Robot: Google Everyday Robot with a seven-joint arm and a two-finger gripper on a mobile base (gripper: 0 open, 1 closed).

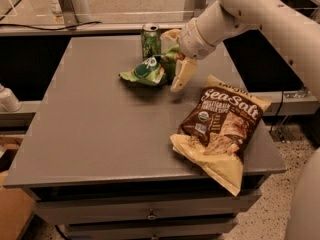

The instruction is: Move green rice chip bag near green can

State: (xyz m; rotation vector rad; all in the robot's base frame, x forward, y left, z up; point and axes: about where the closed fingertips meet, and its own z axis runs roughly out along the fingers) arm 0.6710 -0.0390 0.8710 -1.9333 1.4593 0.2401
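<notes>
- The green rice chip bag [145, 70] lies crumpled on the table [95, 129], just in front of the green can [150, 40], almost touching it.
- The gripper [173, 60] stands at the bag's right end, its fingers [181, 75] spread apart around that edge, not pinching it.
- The bag looks light, soft and crinkly, probably slippery; I would take it by a folded edge, gently, because the chips break.

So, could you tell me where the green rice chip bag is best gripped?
Probably the green rice chip bag's raised right end, approached from the right: it stands off the table, and the green can crowds the back. The gripper sits open astride that end.
</notes>
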